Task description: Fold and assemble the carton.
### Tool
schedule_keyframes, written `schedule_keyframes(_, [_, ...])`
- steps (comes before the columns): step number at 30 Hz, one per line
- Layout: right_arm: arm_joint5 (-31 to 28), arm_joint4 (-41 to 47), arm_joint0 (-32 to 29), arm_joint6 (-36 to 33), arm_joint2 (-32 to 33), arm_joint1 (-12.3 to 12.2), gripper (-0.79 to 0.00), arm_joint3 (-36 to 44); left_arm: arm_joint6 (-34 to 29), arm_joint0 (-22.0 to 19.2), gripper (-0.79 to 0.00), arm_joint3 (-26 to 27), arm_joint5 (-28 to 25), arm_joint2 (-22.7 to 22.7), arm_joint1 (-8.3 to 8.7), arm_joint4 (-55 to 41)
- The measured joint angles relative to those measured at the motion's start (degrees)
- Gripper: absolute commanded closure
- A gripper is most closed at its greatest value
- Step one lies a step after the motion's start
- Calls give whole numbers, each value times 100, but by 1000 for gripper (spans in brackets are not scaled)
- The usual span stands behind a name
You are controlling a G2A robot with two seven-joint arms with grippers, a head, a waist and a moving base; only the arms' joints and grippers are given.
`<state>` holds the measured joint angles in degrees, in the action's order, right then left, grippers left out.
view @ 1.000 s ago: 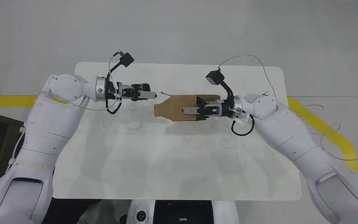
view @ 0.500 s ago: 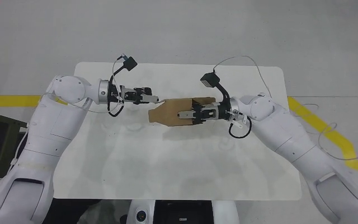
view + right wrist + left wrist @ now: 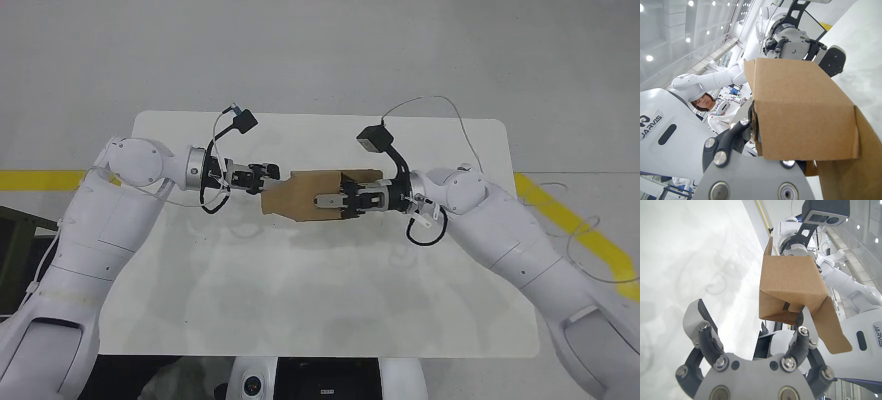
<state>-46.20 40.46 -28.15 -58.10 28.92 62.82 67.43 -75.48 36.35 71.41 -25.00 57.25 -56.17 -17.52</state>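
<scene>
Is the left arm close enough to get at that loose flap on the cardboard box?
Probably yes: the left gripper is open, one finger at the carton's end beside the flap, nothing between.

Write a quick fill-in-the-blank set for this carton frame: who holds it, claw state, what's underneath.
1. The claw clamping the brown cardboard carton belongs to the ____ arm.
2. The left claw, at the carton's far end, has its jaws ____.
3. The rounded table beneath the lifted carton is ____ in colour.

Missing words: right; open; white.
</scene>
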Motion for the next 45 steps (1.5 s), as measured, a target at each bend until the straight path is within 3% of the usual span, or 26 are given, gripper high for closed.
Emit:
schedule_keyframes(15, [-110,22,115,109,-133,51,0,-215,-8,1,-785,-57,-16,44,4,-83])
schedule_keyframes(21, [-227,-215,101,228,-104,17,0,-720,94,-35,-785,-353,-10,357,66,-285])
schedule_keyframes(26, [-299,-310,104,299,-64,29,0,-1013,37,7,-785,-238,-25,502,113,-302])
schedule_keyframes(36, [-327,-373,154,328,-49,179,0,-1114,89,49,-785,312,98,212,92,366])
schedule_keyframes(45, [-364,-363,140,365,32,228,0,-941,188,35,-785,-20,297,200,84,299])
